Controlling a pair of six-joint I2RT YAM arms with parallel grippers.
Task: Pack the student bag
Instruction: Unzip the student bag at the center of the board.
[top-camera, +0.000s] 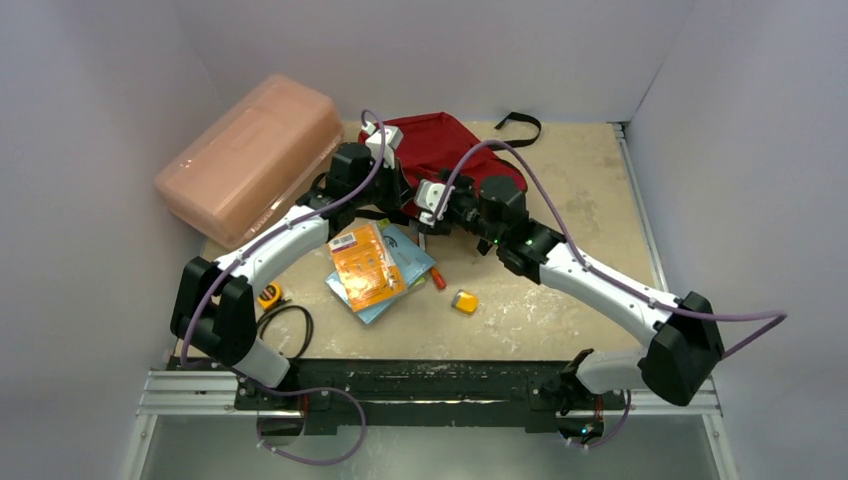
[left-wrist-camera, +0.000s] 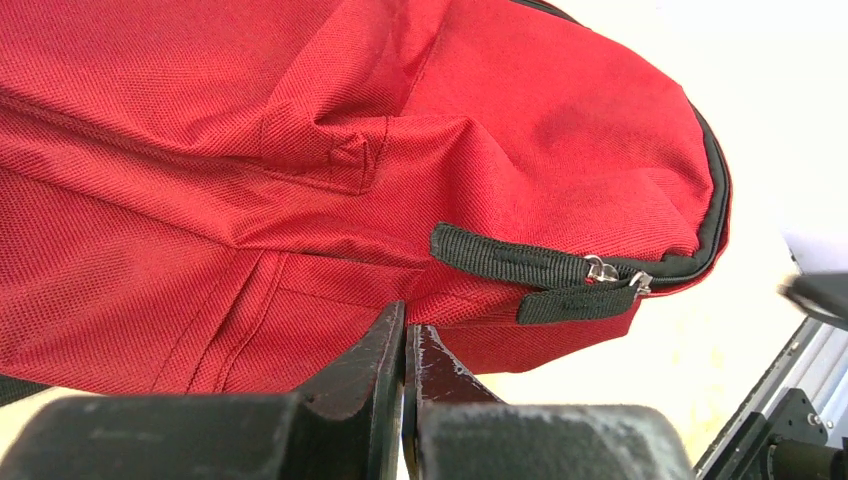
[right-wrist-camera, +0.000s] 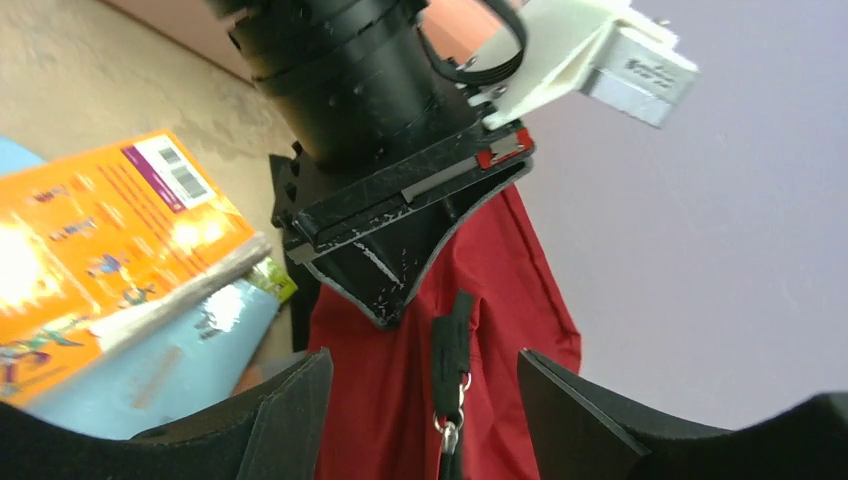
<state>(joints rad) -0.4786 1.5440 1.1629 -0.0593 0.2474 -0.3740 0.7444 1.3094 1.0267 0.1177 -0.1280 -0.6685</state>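
Here, in the left wrist view, the left gripper (left-wrist-camera: 405, 350) has its 2 fingers pressed together. Their tips sit right at the near edge of the bag (left-wrist-camera: 300, 150); whether a fold of cloth is caught between them cannot be told. Creased red cloth fills most of this view. To the right, 2 black zip tabs (left-wrist-camera: 520, 265) lie along the black zip, with their metal sliders side by side.

In the right wrist view, the right gripper (right-wrist-camera: 420, 370) stands spread wide and nothing touches either finger. A black zip tab with a metal ring hangs in the gap between them, in front of the red cloth. Just above it, the left gripper's closed tip rests against the bag. To the left, an orange book (right-wrist-camera: 110, 260) lies on top of a blue book (right-wrist-camera: 170, 365).

From the top, the bag lies at the far middle of the table (top-camera: 580, 210), partly hidden by both wrists, which meet over its near edge. A black strap (top-camera: 520, 125) curls beyond its right corner. A pink box (top-camera: 255, 160) sits to the left of the bag, by the left wall. The 2 books lie just in front of the bag. A small red item (top-camera: 437, 280) lies just beside the blue book and a yellow item (top-camera: 465, 301) is near it on the right. Left of the books are a small yellow-and-black item (top-camera: 268, 295) and a black cable loop (top-camera: 292, 328).
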